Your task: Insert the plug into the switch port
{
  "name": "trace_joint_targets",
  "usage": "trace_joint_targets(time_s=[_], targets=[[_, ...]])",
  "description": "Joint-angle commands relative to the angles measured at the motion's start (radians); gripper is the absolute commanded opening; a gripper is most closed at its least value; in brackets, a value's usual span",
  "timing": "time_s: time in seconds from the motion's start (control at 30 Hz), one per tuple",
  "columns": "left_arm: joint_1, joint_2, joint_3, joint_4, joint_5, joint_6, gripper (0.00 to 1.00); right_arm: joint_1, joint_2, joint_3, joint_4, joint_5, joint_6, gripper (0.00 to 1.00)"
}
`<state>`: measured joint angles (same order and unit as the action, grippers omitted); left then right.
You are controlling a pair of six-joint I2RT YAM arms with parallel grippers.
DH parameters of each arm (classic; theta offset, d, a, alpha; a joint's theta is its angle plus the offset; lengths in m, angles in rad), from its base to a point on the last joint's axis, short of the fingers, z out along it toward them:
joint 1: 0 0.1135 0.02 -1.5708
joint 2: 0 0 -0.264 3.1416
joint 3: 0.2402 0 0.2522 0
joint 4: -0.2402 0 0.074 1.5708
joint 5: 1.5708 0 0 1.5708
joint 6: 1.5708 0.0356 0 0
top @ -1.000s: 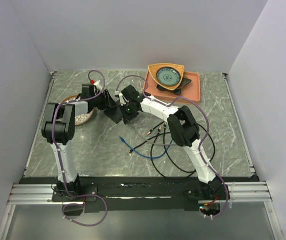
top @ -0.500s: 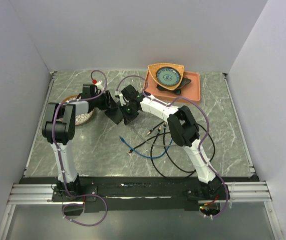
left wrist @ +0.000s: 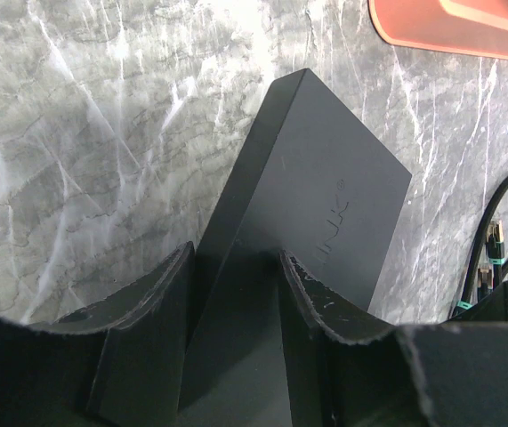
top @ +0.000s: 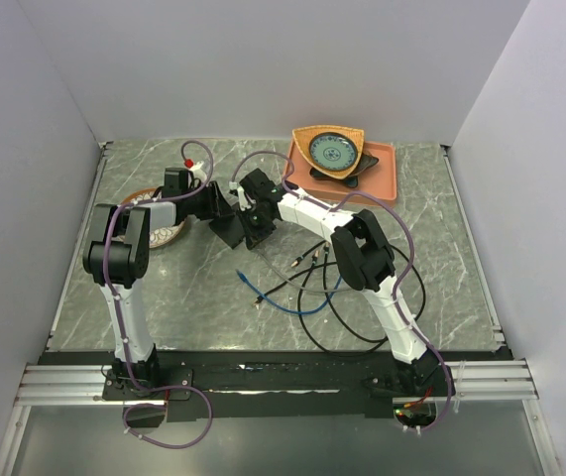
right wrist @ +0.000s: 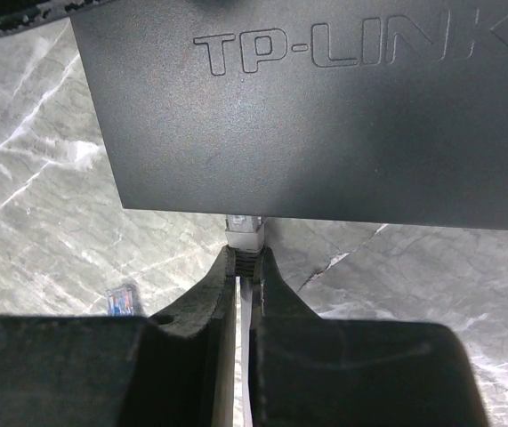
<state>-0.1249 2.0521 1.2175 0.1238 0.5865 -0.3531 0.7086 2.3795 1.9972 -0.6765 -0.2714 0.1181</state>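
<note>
One brand name can be read. In the right wrist view, the flat matte-black rectangular box (right wrist: 325, 133) carries "TP-LINK" pressed into its broad face. The letters are outlined capitals in the same black as the casing. The word runs left to right across the upper part of the frame, from about 11 o'clock to 2 o'clock, and its last letter is close to the top edge. It lies at 12 to 1 o'clock from the small clear plastic plug (right wrist: 244, 229) at the box's lower edge. In the left wrist view the same box (left wrist: 307, 178) shows the end of that word, "INK", turned sideways near the 3 o'clock side of its face. In the top view any lettering is too small to read.
</note>
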Motion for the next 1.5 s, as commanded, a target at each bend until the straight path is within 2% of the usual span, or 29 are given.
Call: trace_joint_targets(time_s=[0.0,0.23,0.33,0.43,0.47,0.53,0.57,0.73,0.83,0.9,0.97,1.03,1.2,1.47], targets=[[-0.13,-0.032,-0.056,-0.27,0.3,-0.067,0.45,-0.018,0.003,0.086,0.374,0.057,0.023,0.0],[-0.117,-0.05,-0.021,-0.306,0.199,-0.067,0.52,-0.018,-0.081,-0.04,0.394,0.029,0.015,0.0],[-0.105,-0.069,0.005,-0.325,0.138,-0.067,0.61,-0.011,-0.13,-0.127,0.397,0.02,0.015,0.01],[-0.094,-0.084,0.01,-0.317,0.087,-0.084,0.68,0.0,-0.184,-0.231,0.422,0.029,0.014,0.08],[-0.091,-0.087,0.007,-0.314,0.075,-0.092,0.72,0.002,-0.196,-0.285,0.437,0.031,0.02,0.21],[-0.088,-0.099,-0.001,-0.308,0.035,-0.106,0.75,0.002,-0.224,-0.327,0.457,0.035,0.029,0.31],[-0.084,-0.102,-0.004,-0.303,0.023,-0.109,0.76,0.002,-0.23,-0.353,0.457,0.035,0.031,0.39],[-0.074,-0.151,-0.003,-0.289,-0.06,-0.133,0.86,0.003,-0.301,-0.428,0.465,0.061,0.029,0.6],[-0.068,-0.21,-0.003,-0.282,-0.128,-0.148,0.93,0.005,-0.362,-0.475,0.471,0.08,0.023,0.81],[-0.068,-0.269,-0.016,-0.267,-0.195,-0.158,0.99,0.006,-0.403,-0.52,0.476,0.092,0.009,0.87],[-0.068,-0.319,-0.041,-0.244,-0.229,-0.176,0.96,0.005,-0.476,-0.57,0.479,0.098,-0.001,0.95],[-0.067,-0.392,-0.085,-0.195,-0.264,-0.201,0.96,0.011,-0.553,-0.607,0.483,0.103,-0.015,0.99],[-0.065,-0.542,-0.177,-0.079,-0.264,-0.254,0.96,0.035,-0.71,-0.713,0.463,0.117,-0.041,0.99],[-0.053,-0.713,-0.24,0.019,-0.277,-0.319,0.96,0.143,-0.801,-0.847,0.437,0.155,-0.101,0.99]])
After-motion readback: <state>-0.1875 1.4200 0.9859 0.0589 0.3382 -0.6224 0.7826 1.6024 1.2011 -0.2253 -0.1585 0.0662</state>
